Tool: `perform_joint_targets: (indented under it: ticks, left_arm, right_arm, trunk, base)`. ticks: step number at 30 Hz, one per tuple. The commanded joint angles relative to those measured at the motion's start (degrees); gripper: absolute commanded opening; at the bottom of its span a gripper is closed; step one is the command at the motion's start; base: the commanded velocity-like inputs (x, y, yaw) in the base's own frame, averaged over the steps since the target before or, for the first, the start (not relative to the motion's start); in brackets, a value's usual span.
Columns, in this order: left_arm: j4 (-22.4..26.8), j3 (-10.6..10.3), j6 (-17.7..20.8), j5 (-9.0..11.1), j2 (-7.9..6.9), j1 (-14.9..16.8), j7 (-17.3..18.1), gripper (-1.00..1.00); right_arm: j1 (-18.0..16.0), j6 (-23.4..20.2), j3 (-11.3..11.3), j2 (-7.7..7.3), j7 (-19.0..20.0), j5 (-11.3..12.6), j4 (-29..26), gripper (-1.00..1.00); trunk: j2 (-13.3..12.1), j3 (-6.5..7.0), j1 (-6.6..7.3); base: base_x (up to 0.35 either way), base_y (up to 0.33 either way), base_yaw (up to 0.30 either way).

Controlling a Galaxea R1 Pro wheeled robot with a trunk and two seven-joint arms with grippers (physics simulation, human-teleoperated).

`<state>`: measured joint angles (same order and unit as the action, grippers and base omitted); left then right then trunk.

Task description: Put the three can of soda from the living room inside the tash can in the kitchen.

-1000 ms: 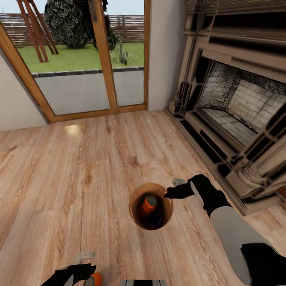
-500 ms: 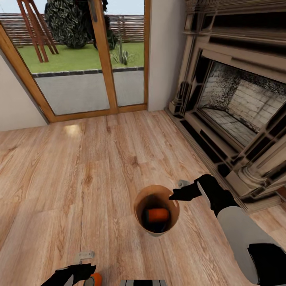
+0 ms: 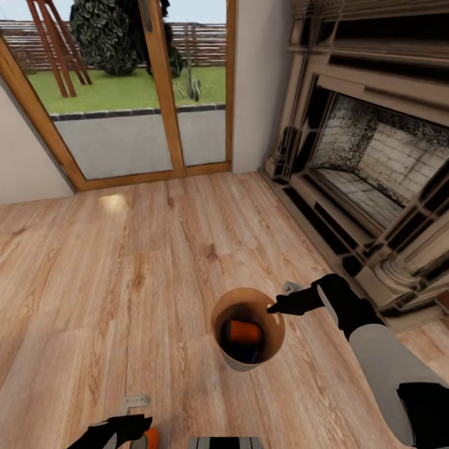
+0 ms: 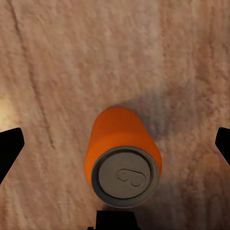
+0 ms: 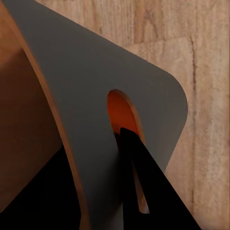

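The tash can (image 3: 248, 357), brown inside and pale grey outside, hangs tilted over the wood floor with my right gripper (image 3: 277, 307) shut on its rim. An orange can of soda (image 3: 243, 332) lies inside it on something dark. The right wrist view has the bin's grey wall (image 5: 96, 86), with one black finger (image 5: 143, 187) at its handle slot and orange showing through. At the lower left, my left gripper (image 3: 128, 424) stands open over a second orange can of soda (image 3: 150, 436). That can (image 4: 123, 153) stands on the floor between the wide-apart fingers (image 4: 9, 151), touching neither.
This is the living room. A brick fireplace (image 3: 374, 162) with a dark stepped surround fills the right side. Glazed wooden doors (image 3: 137, 93) stand ahead, with a white wall (image 3: 259, 81) between them and the fireplace. Bare wood floor (image 3: 125, 262) stretches to the left and middle.
The right arm has drawn the bin slightly to the right and tipped it, so its grey outside now shows. The orange can inside has rolled. The left gripper and its can have stayed put.
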<state>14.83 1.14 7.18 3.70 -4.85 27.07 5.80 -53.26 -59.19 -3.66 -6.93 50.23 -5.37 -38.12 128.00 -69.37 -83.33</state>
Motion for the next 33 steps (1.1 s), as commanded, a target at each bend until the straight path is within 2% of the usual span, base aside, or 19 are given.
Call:
perform_joint_targets:
  ticks: [1,6,17,20,24,33]
  left_arm:
    - [0.0,0.0,0.0,0.0,0.01,0.0,0.0,1.00]
    - [-0.1,0.0,-0.1,0.1,0.01,0.0,0.0,1.00]
    - [-0.1,0.0,0.0,0.1,0.02,0.1,0.0,1.00]
    - [-0.1,0.0,-0.1,0.1,0.02,0.1,0.0,1.00]
    - [0.0,0.0,-0.1,0.2,0.02,0.1,0.0,1.00]
    - [0.0,0.0,-0.1,0.2,0.02,0.1,0.1,1.00]
  right_arm:
    - [0.0,-0.8,0.1,0.00,0.2,1.7,0.0,-1.00]
    - [0.0,-0.8,0.1,-0.01,0.3,1.6,0.0,-1.00]
    - [0.0,-0.8,0.1,-0.02,0.3,1.6,0.0,-1.00]
    - [0.0,-0.8,0.1,0.02,0.3,1.6,0.0,-1.00]
    - [0.0,-0.8,0.1,0.05,0.3,1.6,-0.1,-1.00]
    - [0.0,-0.8,0.1,0.11,0.3,1.6,-0.1,-1.00]
  trunk:
    - [0.0,0.00,0.00]
    - [0.0,0.00,0.00]
    - [0.0,0.00,0.00]
    - [0.0,0.00,0.00]
    - [1.6,-0.71,-0.87]
    - [1.6,-0.71,-0.87]
  base:
    - [0.000,0.000,0.000]
    - [-0.020,0.000,0.000]
    - [-0.180,0.000,0.000]
    - [-0.033,0.000,0.000]
    - [-0.010,0.000,0.000]
    - [0.008,0.000,0.000]
